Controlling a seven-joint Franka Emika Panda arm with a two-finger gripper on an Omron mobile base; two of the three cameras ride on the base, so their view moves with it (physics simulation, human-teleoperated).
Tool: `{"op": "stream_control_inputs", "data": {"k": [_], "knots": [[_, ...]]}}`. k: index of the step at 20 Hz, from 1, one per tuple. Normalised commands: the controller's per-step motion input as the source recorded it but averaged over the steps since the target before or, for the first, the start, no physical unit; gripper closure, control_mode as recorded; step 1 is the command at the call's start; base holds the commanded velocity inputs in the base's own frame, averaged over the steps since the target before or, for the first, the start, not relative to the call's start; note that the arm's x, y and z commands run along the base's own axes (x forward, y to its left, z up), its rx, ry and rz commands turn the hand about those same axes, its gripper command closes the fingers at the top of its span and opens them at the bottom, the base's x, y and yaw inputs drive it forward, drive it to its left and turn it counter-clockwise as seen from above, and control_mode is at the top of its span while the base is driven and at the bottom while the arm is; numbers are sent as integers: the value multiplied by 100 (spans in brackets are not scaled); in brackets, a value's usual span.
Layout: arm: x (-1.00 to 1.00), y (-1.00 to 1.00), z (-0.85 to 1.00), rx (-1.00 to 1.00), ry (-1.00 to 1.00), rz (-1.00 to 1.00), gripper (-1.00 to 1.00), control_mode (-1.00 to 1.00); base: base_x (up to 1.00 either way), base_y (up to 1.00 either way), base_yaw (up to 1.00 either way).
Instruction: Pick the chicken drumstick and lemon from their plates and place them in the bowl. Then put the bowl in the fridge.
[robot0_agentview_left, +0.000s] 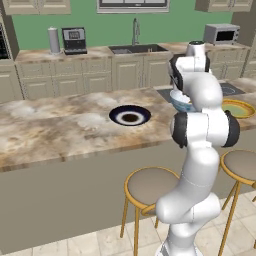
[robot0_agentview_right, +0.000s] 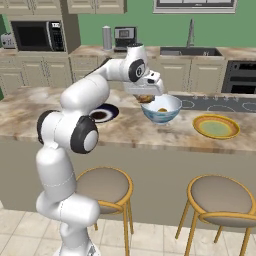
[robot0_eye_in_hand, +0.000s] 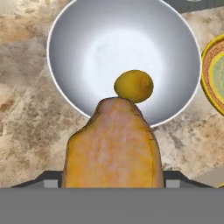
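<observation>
- Golden-brown oblong chicken drumstick (robot0_eye_in_hand: 114, 144) sits right at the gripper (robot0_agentview_right: 145, 98), sticking out ahead of the hand and poised over the near rim of the bowl.
- Jaws stand wide and look clamped on the drumstick's thick end; the fingertips themselves are covered by the meat, so the contact is a judgement.
- Handling guess: light, stiff, bumpy skin, maybe a bit slick; best held across the fat middle, as it looks to be now. A short drop should not hurt it.
- Small round yellow-olive lemon (robot0_eye_in_hand: 134, 86) lies in the bowl just beyond the drumstick's tip, near the centre. Firm, round, will roll if nudged.
- Large deep white bowl with blue patterned outside (robot0_agentview_right: 167, 116) is directly below and ahead of the gripper, on the marble island counter (robot0_agentview_left: 60, 130).
- Bowl handling guess: rigid, breakable, heavier with both foods in; take it by the rim wall, keep it level.
- Yellow-gold round plate with greenish centre (robot0_agentview_right: 216, 126) is off to one side of the gripper, near the bowl but apart; bare.
- Dark navy round plate with white inner ring (robot0_agentview_left: 129, 116) is on the other side, bare; half hidden by the arm in the right base view.
- Hard to tell: whether the drumstick touches the rim; in the left base view the arm covers most of the bowl.
</observation>
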Motion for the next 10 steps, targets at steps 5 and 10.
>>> {"op": "stream_control_inputs", "data": {"k": [5, 10], "knots": [[0, -18, -8, 5, -2, 47, 100, -100, 0, 0, 0], [25, -9, -6, 2, 0, 33, 100, -100, 0, 0, 0]]}}
